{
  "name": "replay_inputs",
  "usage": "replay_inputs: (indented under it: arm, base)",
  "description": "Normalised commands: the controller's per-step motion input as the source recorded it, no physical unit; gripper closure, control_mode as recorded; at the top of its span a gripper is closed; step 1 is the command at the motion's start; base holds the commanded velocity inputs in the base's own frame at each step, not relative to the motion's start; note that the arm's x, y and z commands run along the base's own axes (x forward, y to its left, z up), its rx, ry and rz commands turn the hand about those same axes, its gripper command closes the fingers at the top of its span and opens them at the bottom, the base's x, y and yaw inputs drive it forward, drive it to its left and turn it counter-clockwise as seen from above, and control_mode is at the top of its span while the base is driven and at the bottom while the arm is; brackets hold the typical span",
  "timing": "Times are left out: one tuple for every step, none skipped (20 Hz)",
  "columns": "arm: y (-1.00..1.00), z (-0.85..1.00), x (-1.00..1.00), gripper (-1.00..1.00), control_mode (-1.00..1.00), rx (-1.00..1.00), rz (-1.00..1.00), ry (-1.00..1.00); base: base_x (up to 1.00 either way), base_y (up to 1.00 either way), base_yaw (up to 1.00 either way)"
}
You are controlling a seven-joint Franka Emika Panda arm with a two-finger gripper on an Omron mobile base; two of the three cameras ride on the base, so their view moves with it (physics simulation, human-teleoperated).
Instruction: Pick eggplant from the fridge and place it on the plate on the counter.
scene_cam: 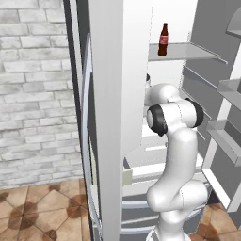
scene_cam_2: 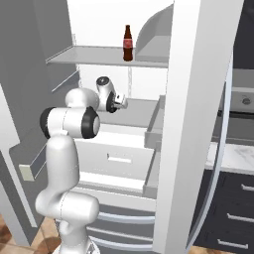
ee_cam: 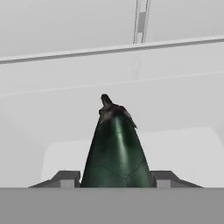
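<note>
The arm reaches into the open fridge [scene_cam_2: 119,144]. On the upper shelf [scene_cam_2: 94,55] stands a cola bottle [scene_cam_2: 128,43]. The gripper [ee_cam: 114,177] jaws are closed against the dark green eggplant [ee_cam: 114,151] on the white fridge shelf, stem pointing away.

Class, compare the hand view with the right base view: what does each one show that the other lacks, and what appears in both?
Hand view alone: the dark green eggplant with its brownish stem, standing between the two finger tips of the gripper, which are closed against its sides. Right base view alone: the brown bottle on the upper shelf, the white arm, and the counter. Both: the pale interior of the fridge.
</note>
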Motion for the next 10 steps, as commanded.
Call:
replay_inputs:
  arm:
    - [0.0, 0.0, 0.0, 1.0, -1.0, 0.0, 0.0, 0.01]
    - [0.0, 0.0, 0.0, 1.0, -1.0, 0.0, 0.0, 0.0]
    - [0.0, 0.0, 0.0, 1.0, -1.0, 0.0, 0.0, 0.0]
    - [0.0, 0.0, 0.0, 1.0, -1.0, 0.0, 0.0, 0.0]
    - [0.0, 0.0, 0.0, 1.0, -1.0, 0.0, 0.0, 0.0]
    - [0.0, 0.0, -0.04, 1.0, -1.0, 0.0, 0.0, -0.01]
    - [-0.04, 0.0, -0.14, 1.0, -1.0, 0.0, 0.0, -0.06]
    - [-0.08, 0.0, -0.29, 1.0, -1.0, 0.0, 0.0, -0.12]
    - [-0.13, 0.0, -0.35, 1.0, -1.0, 0.0, 0.0, -0.11]
    - [-0.05, 0.04, -0.45, 1.0, -1.0, 0.0, 0.0, -0.1]
  base:
    - [0.0, 0.0, 0.0]
    - [0.0, 0.0, 0.0]
    - [0.0, 0.0, 0.0]
    - [0.0, 0.0, 0.0]
    - [0.0, 0.0, 0.0]
    - [0.0, 0.0, 0.0]
    - [0.0, 0.0, 0.0]
    - [0.0, 0.0, 0.0]
    - [0.0, 0.0, 0.0]
    - [0.0, 0.0, 0.0]
